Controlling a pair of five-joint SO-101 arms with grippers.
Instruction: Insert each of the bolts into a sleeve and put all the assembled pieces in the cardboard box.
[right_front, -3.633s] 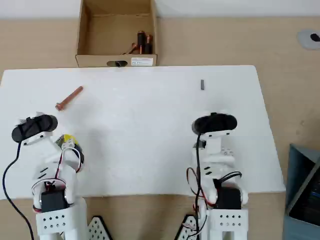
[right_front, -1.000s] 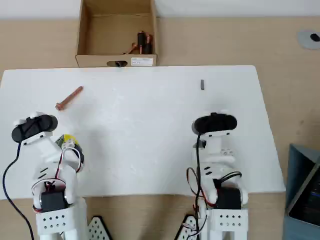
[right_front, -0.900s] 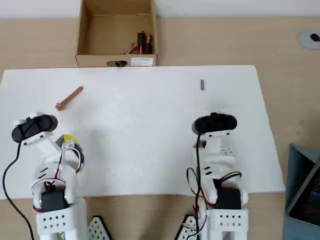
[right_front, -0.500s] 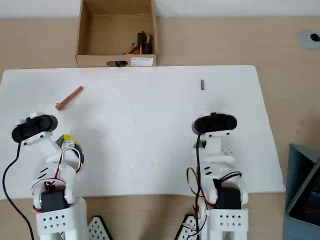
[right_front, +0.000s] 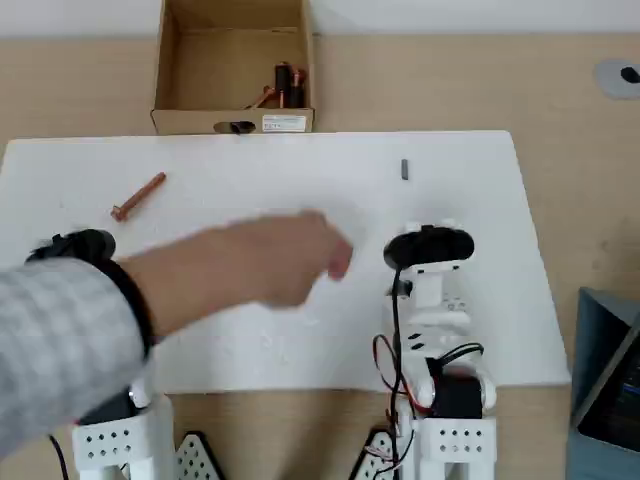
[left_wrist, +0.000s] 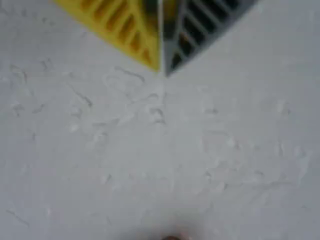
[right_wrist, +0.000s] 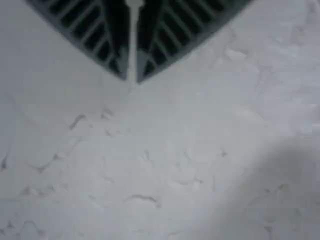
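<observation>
Table: I see the wooden table (right_front: 420, 85) under the whole set-up, with the white mat (right_front: 300, 165) spread across the side nearest the arms
Person's arm: a forearm in a checked cuff (right_front: 60, 340) comes in over the near left corner; its hand (right_front: 285, 260) is blurred above the middle of the mat, apart from both loose parts
Cardboard box (right_front: 160, 70): it sits just past the mat's far edge, open side up, with the assembled pieces (right_front: 284, 84) against its right wall
Right arm (right_front: 432, 300): it reaches over the right half of the mat
Left arm (right_front: 72, 244): I can see the dark wrist head and part of the base; the forearm covers everything between
Right gripper (right_wrist: 131, 77): clenched to a thin slit on nothing, tips just over bare mat
Left gripper (left_wrist: 162, 69): the yellow finger and the grey one meet at the tip, nothing caught between them, pointing down at bare mat
Bolt (right_front: 138, 196): it lies slantwise on the left of the mat, beyond the left arm's head and near it, well apart from the right arm
Sleeve (right_front: 405, 169): a small dark piece near the mat's far edge, straight beyond the right arm and apart from it
Hard to make out: a dark smudge at the edge of the left wrist view, which I cannot identify
</observation>
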